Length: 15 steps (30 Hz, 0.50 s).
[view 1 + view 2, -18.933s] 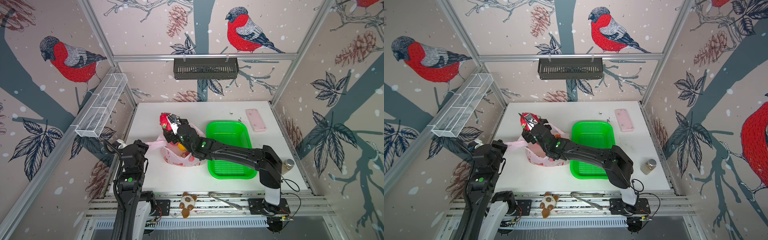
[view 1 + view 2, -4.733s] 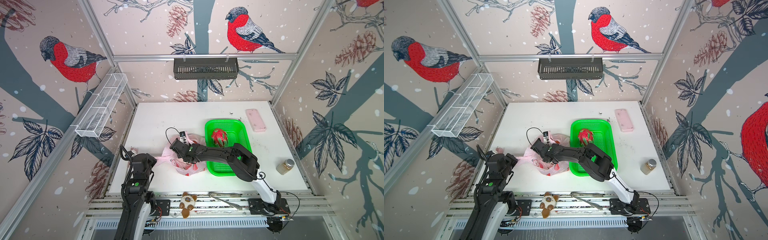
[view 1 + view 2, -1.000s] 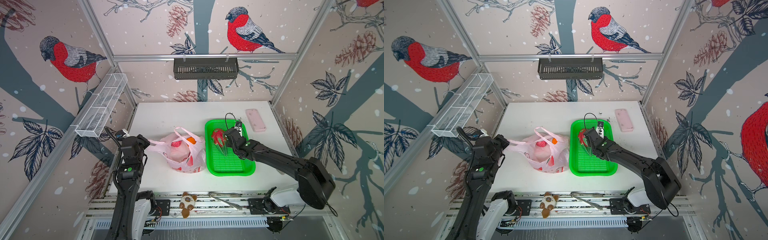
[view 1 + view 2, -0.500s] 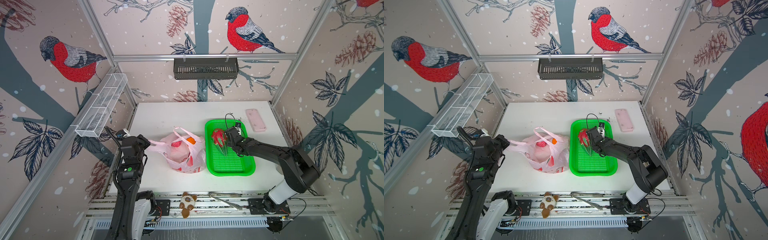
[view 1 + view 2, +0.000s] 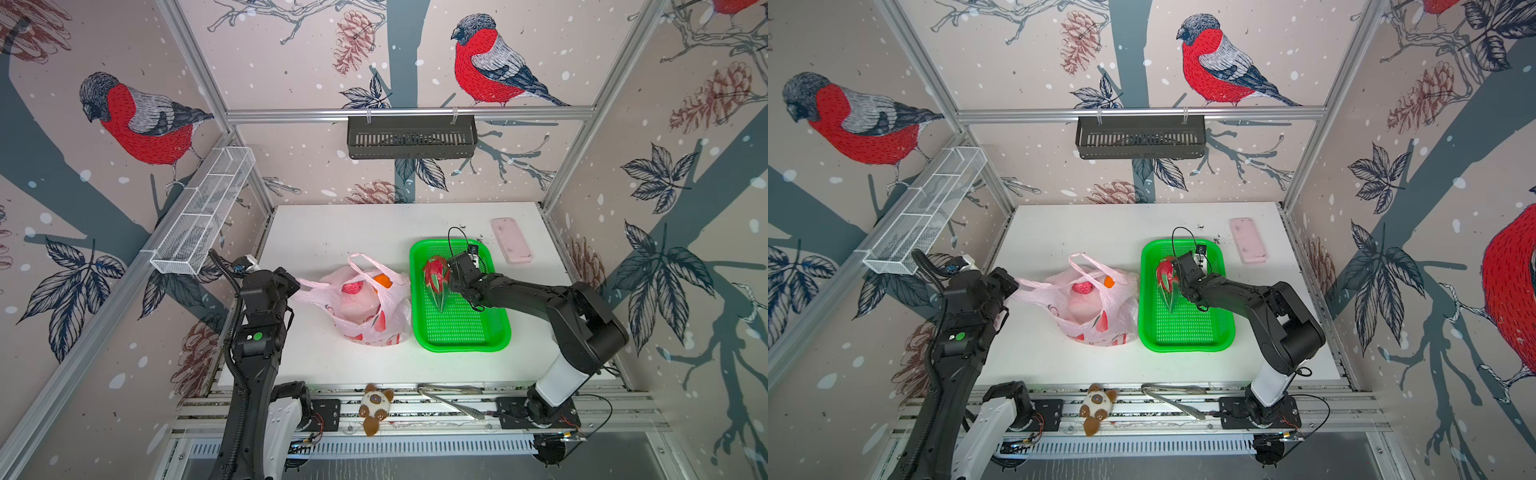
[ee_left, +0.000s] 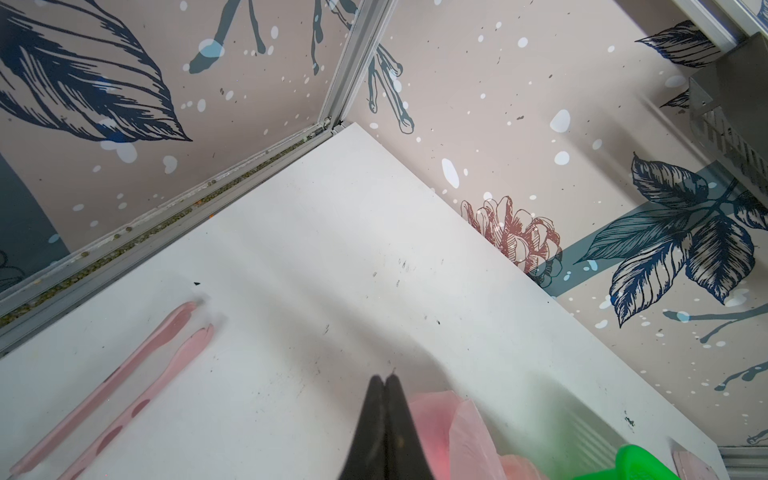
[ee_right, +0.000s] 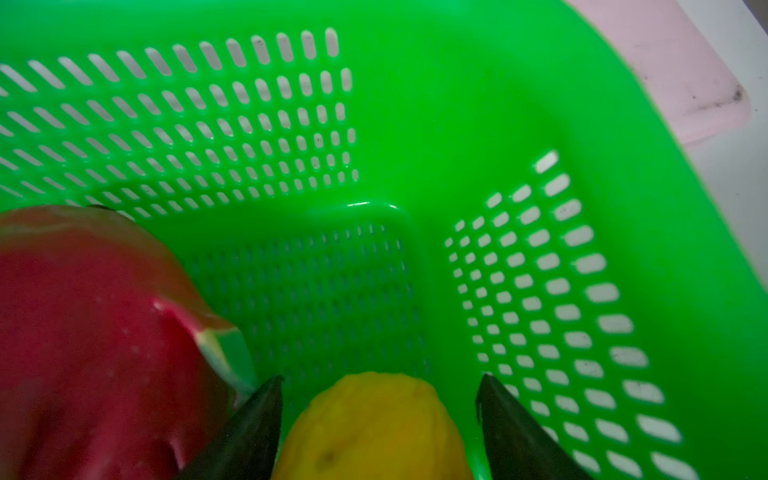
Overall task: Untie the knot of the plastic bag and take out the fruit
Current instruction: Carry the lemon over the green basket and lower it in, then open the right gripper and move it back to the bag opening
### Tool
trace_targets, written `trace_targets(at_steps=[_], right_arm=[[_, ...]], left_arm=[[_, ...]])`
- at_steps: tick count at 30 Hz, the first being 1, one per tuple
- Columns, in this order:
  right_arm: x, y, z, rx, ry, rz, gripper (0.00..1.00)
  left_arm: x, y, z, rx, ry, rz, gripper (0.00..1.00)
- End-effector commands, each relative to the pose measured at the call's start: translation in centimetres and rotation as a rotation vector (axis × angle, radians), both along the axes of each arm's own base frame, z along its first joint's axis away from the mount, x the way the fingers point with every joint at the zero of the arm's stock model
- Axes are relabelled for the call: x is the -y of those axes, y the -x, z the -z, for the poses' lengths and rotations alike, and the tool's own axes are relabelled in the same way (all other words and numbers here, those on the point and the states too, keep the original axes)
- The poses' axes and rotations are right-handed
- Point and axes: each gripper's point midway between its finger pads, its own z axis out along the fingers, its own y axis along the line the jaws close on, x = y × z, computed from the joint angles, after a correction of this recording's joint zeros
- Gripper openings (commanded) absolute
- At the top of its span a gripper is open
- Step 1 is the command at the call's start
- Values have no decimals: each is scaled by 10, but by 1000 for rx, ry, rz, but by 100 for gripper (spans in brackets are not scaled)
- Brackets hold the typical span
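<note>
Plastic bag [image 5: 365, 307]: pale pink, apple-printed, mouth open. One loop handle is drawn taut and pinched in the closed left gripper [image 5: 294, 286], and the bag's body is set just past its tips.
Orange fruit [image 5: 384, 281], red fruit [image 5: 352, 287]: seen inside the bag.
Yellow fruit [image 7: 374, 428]: placed between the parted fingers of the right gripper [image 7: 380, 377], unclasped, in the green perforated basket [image 5: 465, 332].
Dragon fruit [image 5: 435, 274]: laid in the same basket, just beside the right gripper.

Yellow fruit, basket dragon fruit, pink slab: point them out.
yellow fruit [image 7: 374, 428]: right wrist view, bumpy upper skin.
dragon fruit [image 5: 435, 272]: in a top view, red body.
pink slab [image 5: 511, 240]: in a top view, flat middle.
</note>
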Motion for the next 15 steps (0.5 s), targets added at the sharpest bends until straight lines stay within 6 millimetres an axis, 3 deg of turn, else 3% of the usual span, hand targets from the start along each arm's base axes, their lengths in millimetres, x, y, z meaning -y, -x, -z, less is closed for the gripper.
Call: trace_targets(at_steps=[1,5,9,15], right_arm=[[-1,-4,-3,17,0,4,79],[0,-4,-15,33,6,10,81],[-3,0,-44,76,15,2,81],[-31,20,-114,179,-2,-70,74]], left_arm=[[-2,-2,-7,24,-16,-5,0],[-2,-3,-9,28,-19,-4,0],[-2,-5,-12,29,-30,3,0],[1,-8,-16,22,-46,38,0]])
